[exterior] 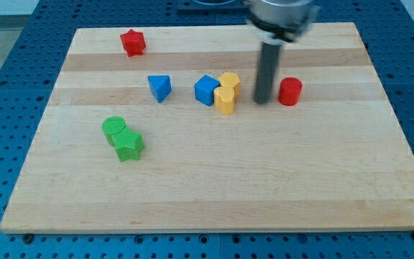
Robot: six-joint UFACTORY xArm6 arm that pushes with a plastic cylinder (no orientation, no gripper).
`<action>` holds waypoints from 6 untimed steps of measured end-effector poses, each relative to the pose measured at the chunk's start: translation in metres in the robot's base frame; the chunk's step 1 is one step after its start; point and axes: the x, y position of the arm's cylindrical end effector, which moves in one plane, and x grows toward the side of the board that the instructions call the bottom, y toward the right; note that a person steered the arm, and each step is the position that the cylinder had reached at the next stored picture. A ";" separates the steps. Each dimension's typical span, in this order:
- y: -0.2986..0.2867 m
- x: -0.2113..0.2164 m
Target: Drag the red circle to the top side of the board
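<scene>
The red circle (290, 91) is a short red cylinder on the wooden board (214, 180), right of centre in the upper half. My tip (263, 101) stands just to its left, a small gap away, between it and the yellow blocks. The dark rod rises from the tip to the arm at the view's top.
Two yellow blocks (226, 91) touch a blue block (206, 90) left of my tip. A blue triangle (159, 88) lies further left. A red star (132, 42) sits near the top left edge. A green circle (114, 129) and green star (129, 145) touch at lower left.
</scene>
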 end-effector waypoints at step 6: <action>0.122 -0.018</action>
